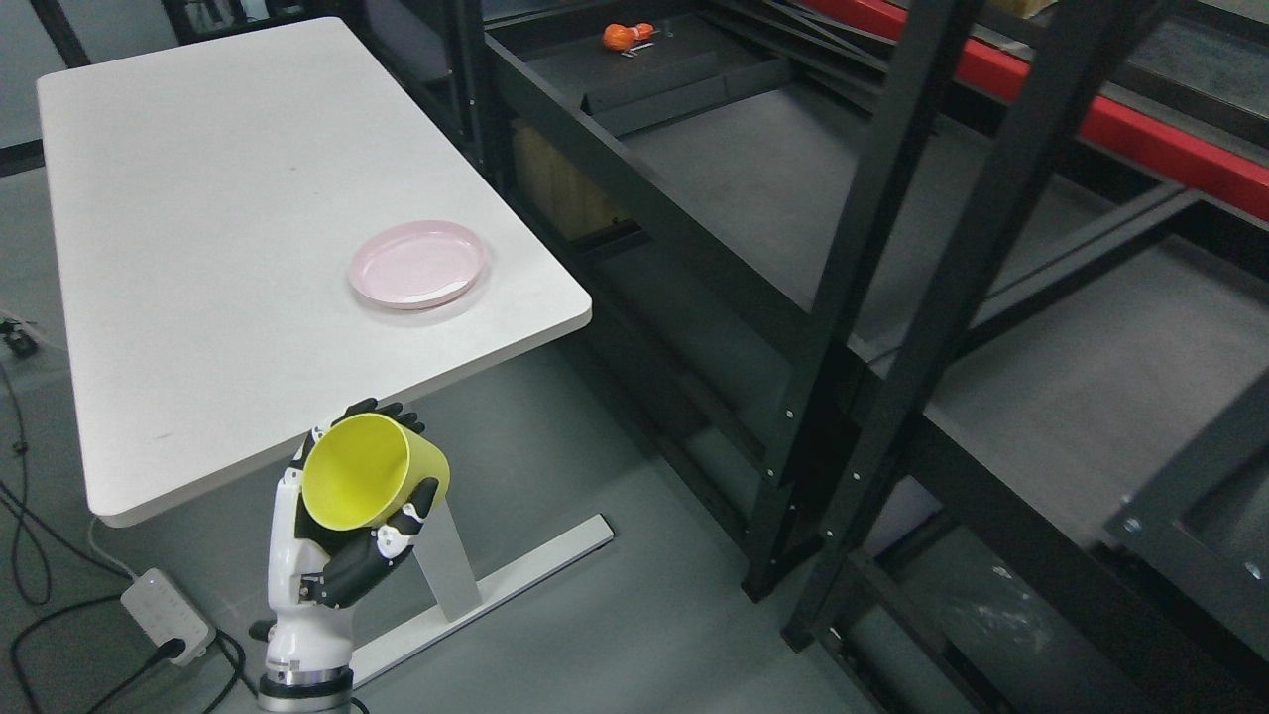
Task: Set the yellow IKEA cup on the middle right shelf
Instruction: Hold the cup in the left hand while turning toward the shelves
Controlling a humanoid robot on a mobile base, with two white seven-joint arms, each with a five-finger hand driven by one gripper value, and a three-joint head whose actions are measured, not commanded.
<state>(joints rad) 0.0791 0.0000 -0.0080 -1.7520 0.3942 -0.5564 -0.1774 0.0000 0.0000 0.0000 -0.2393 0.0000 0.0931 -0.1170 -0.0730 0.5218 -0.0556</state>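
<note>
Here the left hand [342, 516] clasps the yellow cup [372, 471], its base hidden

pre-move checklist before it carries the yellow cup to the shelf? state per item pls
1. Grasp: left hand is closed around the yellow cup, fingers on both sides. Ok.
2. Cup attitude: tilted, mouth facing the camera, not upright. Not ok for setting down as is.
3. Cup contents: inside looks empty. Ok.
4. Clearance from the white table: the cup is held off its near edge, not resting on it. Ok.
5. Target: the dark shelf board shows bare surface; black uprights stand in front of it. Which level counts as middle right: cannot tell.
6. Right hand: not in view. Cannot tell.
</note>
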